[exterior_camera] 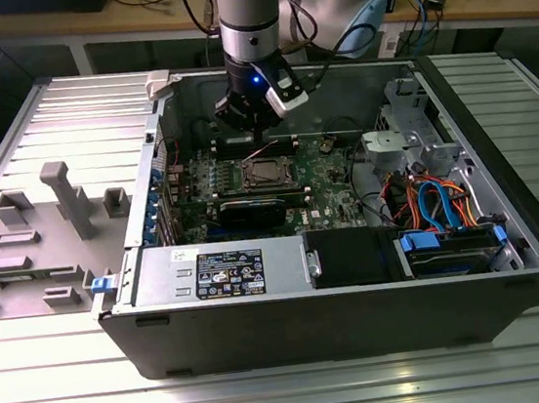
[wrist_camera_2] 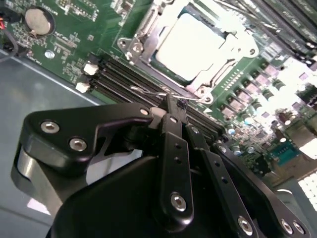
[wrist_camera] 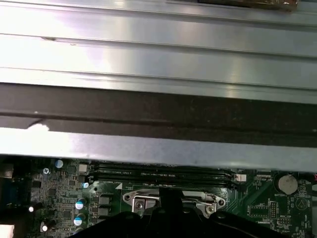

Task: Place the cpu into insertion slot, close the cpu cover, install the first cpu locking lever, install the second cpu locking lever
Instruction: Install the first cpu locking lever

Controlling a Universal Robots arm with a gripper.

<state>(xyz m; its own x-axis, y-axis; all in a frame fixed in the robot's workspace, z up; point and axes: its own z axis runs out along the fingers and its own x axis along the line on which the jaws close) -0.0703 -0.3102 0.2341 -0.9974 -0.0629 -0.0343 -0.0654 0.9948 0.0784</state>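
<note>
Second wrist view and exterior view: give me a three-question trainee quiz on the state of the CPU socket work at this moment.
1. True or false: the cpu already sits in the insertion slot.
2. Is the cpu cover down over the chip or raised? A down, B raised.
3. What thin part do the fingers of the gripper meet at?

Key: 1 true. 2 A, its frame lies flat around the chip. 3 A wire locking lever along the socket's edge by the memory slots.
</note>
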